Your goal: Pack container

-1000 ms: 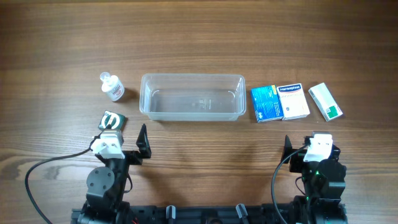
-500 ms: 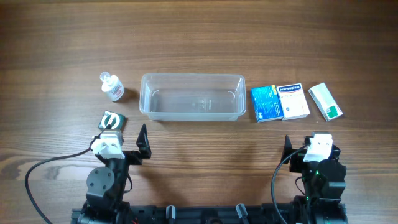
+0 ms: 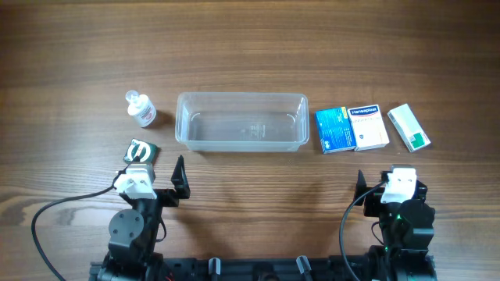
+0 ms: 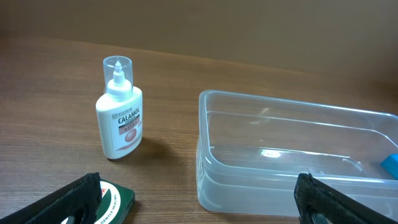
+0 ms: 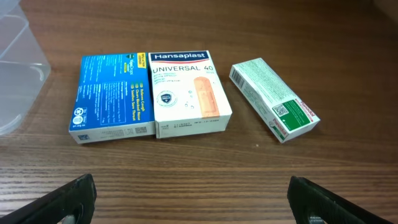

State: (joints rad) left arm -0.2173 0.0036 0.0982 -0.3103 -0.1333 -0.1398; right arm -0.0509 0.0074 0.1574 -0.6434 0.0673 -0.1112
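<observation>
Tabletop from above: I see the clear container [image 3: 241, 122] lying lengthwise at the middle of the wooden table [image 3: 250, 47]. Just left of the container is a small white bottle [image 3: 141, 109]. A dark green packet [image 3: 141, 151] lies off the container's near left corner. Right of the container are three boxes in a row: a blue box [image 3: 335, 129] nearest it, a white box [image 3: 368, 127] against that one, and a green and white box [image 3: 409, 127] slightly apart. All of them lie outside the container. My left gripper [image 3: 156, 165] and right gripper [image 3: 388, 178] sit on the near side of the container, touching nothing.

Left wrist camera: the bottle stands upright, apart from the container's left end. The fingers are spread wide, gripping nothing.

Right wrist camera: the container's corner shows at the left edge, with the boxes lying flat to its right. These fingers are also spread wide and grip nothing.
</observation>
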